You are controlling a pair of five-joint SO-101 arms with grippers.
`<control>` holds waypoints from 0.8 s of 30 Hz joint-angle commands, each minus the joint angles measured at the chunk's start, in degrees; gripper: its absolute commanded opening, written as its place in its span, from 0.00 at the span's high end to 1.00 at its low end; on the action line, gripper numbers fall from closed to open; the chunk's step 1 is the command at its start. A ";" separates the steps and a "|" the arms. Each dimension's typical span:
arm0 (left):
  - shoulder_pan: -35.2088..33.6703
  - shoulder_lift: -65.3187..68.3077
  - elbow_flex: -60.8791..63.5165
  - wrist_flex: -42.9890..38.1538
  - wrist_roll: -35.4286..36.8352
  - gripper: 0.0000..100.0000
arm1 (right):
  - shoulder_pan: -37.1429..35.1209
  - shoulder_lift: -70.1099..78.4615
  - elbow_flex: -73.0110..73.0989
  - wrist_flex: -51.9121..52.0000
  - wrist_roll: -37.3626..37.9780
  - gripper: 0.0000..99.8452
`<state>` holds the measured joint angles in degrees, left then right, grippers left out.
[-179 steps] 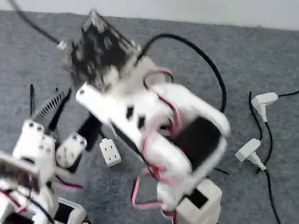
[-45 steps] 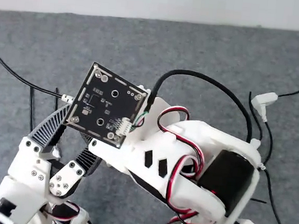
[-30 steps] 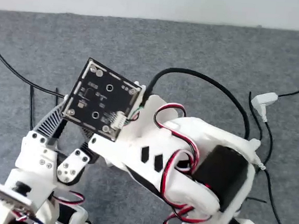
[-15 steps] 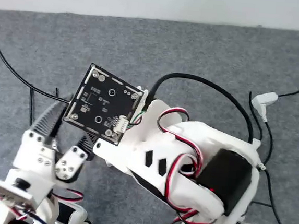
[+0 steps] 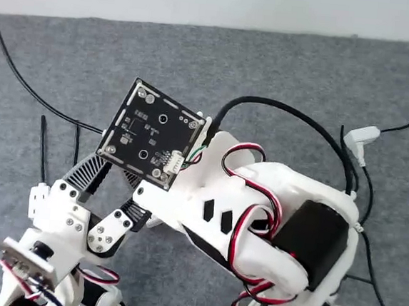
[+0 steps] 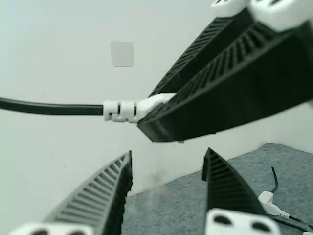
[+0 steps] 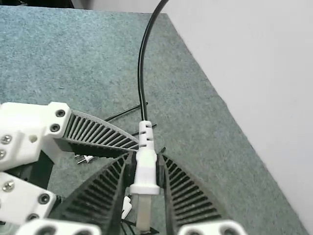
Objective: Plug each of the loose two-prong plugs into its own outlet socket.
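Our left claw (image 5: pixel 119 188) lies low at the near-left of the desk (image 5: pixel 304 76) in the high view, with its fingers spread. A plug (image 5: pixel 362 138) already pushed into a socket lies well apart at the far right. A plain white wall (image 5: pixel 203 2) closes off the desk's far edge. We judge the desk's grey, felt-like top grippy enough to keep light parts from skating.

From the left wrist, we see that claw open with nothing between its fingers. Above it the right claw (image 6: pixel 146 115) is clamped on a white plug (image 6: pixel 122 110), held up off the desk. Its black cord (image 6: pixel 49 106) runs off sideways.

From the right wrist, the grip sits on the plug's flat body just past the ribbed collar, and the cord trails away over the desk. We take the plug for light, hard, smooth plastic. It should be firm to pinch but liable to twist if the rather stiff cord tugs. The best hold, we think, is the flat body, as here, never the collar or the cord.
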<state>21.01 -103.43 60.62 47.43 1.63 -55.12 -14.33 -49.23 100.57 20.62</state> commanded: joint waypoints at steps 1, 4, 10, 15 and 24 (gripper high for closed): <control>2.37 -1.23 -3.56 2.02 1.67 0.77 | 0.84 -1.01 0.18 -0.13 -0.26 0.99; 5.45 -1.23 -5.76 3.96 1.76 0.77 | 0.84 -1.01 0.18 -0.31 0.00 0.99; 6.77 -1.23 -4.88 2.90 1.85 0.77 | 0.84 -1.01 0.26 -0.13 0.70 0.99; 6.77 -1.23 -7.43 0.70 1.85 0.77 | 0.92 -1.01 0.26 0.13 0.70 0.99; 6.59 -1.23 -7.96 0.18 1.49 0.77 | 2.07 -1.54 0.18 0.31 0.53 0.99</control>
<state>27.69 -103.43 55.78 49.89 2.77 -54.51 -14.68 -49.05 100.57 20.53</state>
